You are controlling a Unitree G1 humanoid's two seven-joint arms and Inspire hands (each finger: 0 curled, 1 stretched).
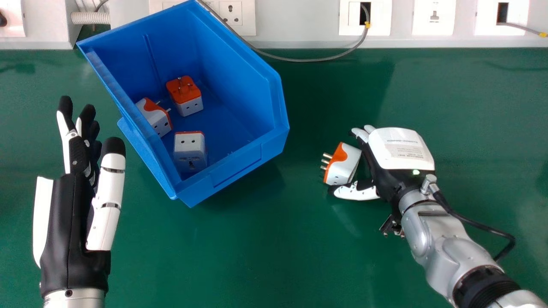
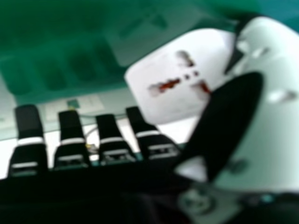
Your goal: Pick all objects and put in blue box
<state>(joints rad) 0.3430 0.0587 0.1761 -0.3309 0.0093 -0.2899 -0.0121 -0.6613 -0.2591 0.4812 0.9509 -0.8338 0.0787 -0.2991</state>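
Tabletop: green (image 1: 265,256), before a pale wall panel (image 1: 299,21).
Blue box (image 1: 235,171): it holds three plug adapters (image 1: 190,147), as I see from here.
Left hand (image 1: 68,231): at the head view's left side, its fingers straight and relaxed.
Right hand (image 1: 400,147): its fingers (image 1: 361,134) and thumb hold the white-and-orange adapter (image 1: 349,164).
Held adapter: outside the box, to its right, between fingers and thumb (image 1: 355,192); I cannot tell whether the tabletop bears it.
Handling: probably light, stiff and not very fragile, but the smooth sides may slip.
Hold: best to press two opposite white sides, thumb against fingers, and avoid the metal pins (image 1: 327,155).
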